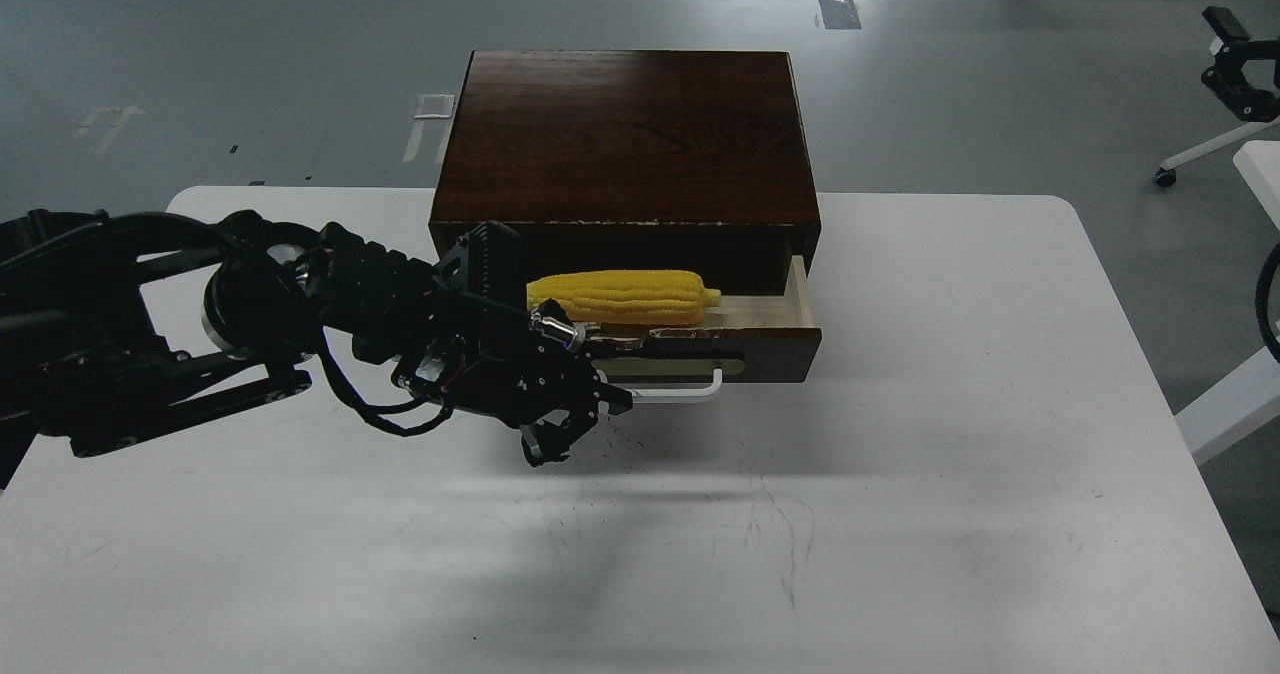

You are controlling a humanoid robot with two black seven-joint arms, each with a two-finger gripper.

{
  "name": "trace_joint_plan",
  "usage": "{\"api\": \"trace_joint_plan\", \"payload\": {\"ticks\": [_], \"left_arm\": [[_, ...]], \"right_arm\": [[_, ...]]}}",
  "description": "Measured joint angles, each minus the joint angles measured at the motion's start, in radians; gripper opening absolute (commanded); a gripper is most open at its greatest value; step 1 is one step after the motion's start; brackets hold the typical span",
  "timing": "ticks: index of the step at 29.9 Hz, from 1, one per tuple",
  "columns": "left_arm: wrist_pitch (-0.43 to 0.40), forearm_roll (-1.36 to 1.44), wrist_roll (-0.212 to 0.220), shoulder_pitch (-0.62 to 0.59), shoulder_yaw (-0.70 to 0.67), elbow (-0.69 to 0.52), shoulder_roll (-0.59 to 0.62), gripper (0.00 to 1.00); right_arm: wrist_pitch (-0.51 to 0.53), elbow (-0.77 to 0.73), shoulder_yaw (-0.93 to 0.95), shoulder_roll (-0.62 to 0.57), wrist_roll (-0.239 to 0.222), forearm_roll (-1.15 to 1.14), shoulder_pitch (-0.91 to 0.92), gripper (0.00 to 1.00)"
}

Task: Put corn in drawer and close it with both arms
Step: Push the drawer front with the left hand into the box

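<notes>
The yellow corn (625, 297) lies lengthwise in the open drawer (770, 312) of the dark brown wooden box (625, 134). The drawer is pulled out a little way, and its white bar handle (690, 390) faces me. My left gripper (580, 429) hangs in front of the drawer's left part, just above the table, empty, with its dark fingers spread. The left arm hides the drawer's left end. My right gripper (1240, 69) is raised at the far right edge, far from the box, small and dark.
The box stands at the back middle of a white table (900, 514). A black cable (1268, 299) of my right arm shows at the right edge. White furniture legs (1215, 144) stand on the grey floor beyond.
</notes>
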Motion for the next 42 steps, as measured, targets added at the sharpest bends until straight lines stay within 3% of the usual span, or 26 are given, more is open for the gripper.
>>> {"api": "trace_joint_plan", "payload": {"ticks": [42], "left_arm": [[0.007,0.0,0.0,-0.007,0.003,0.126,-0.032,0.0]], "right_arm": [[0.0,0.0,0.015,-0.001,0.0,0.0,-0.003,1.0]]}}
